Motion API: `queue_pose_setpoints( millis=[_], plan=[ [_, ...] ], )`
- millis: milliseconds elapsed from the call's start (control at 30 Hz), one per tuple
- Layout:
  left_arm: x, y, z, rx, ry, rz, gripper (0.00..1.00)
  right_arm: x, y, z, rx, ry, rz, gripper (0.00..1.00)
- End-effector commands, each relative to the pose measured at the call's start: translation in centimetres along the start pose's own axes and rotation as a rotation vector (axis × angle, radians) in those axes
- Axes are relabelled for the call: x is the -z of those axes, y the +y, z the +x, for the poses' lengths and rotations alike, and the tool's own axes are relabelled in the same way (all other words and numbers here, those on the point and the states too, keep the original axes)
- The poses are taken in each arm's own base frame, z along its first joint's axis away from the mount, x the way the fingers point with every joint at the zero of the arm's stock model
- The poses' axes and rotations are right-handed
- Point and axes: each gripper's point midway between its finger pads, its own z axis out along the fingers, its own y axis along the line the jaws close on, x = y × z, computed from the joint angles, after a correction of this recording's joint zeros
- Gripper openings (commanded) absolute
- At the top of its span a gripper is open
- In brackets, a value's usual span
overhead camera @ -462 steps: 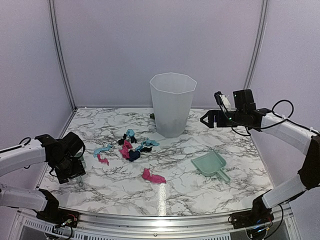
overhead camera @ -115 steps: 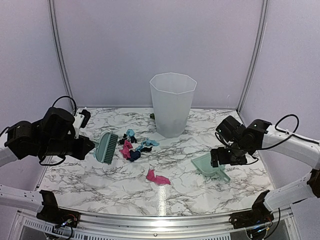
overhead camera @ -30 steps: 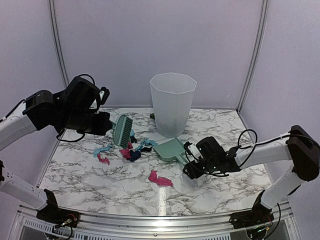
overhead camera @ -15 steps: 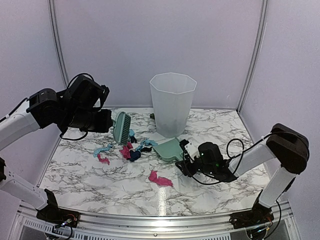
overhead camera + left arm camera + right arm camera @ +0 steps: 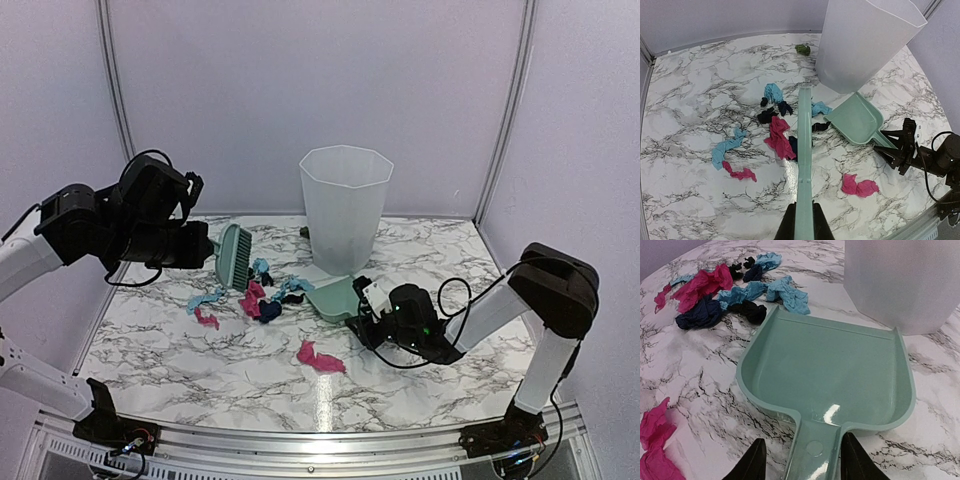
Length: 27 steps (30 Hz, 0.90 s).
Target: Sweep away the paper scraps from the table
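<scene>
1. A single magenta scrap [image 5: 320,357] lies by itself toward the near edge of the tabletop [image 5: 200,370], about midway along it.
2. The right gripper [image 5: 364,313] sits low over the tabletop, right of centre. Its jaws stand apart on either side of the dustpan's handle [image 5: 812,455]. A strip of marble shows between one finger [image 5: 754,460] and the handle, so the handle is straddled but not clamped.
3. The mint-green dustpan [image 5: 335,297] lies flat near the middle of the tabletop, empty. Its open lip faces the scraps and its far corner is close to the base of the bin.
4. Most of the paper scraps [image 5: 262,295] are bunched at the centre of the tabletop in magenta, light blue and dark navy. A light blue one lies just beside the dustpan's lip. A light blue scrap [image 5: 205,300] and a magenta scrap [image 5: 205,318] lie apart from the bunch, toward the left edge.
5. The left gripper [image 5: 803,222] hangs above the tabletop's left side with its jaws clamped together on the mint-green brush [image 5: 233,255]. The brush juts out over the far-left part of the bunch.
6. A translucent white bin [image 5: 345,205] stands upright at the middle of the far edge. A small dark-green bit [image 5: 802,49] lies beside its base.
</scene>
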Motion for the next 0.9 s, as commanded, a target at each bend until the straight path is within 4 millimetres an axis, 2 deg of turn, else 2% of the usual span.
queue_pose_setpoints(
  millis=[0,267,433,733,867],
  plan=[
    [0.5,0.8,0.1,0.009,-0.011,-0.011,0.00,-0.4,0.2,-1.8,-0.019,-0.056,0.004,0.40],
    [0.6,1.0,0.5,0.009,-0.005,-0.007,0.00,-0.7,0.3,-2.0,-0.027,-0.042,0.002,0.22],
    [1.2,1.5,0.7,0.024,-0.017,-0.004,0.00,-0.8,0.1,-2.4,-0.031,-0.035,0.015,0.14],
    [2.0,2.9,1.1,0.050,-0.048,-0.023,0.00,0.5,-0.6,-5.1,-0.030,-0.042,0.063,0.01],
    [2.4,3.3,1.2,0.048,-0.057,-0.025,0.00,1.5,-0.4,-6.5,0.001,-0.026,0.060,0.00]
  ],
)
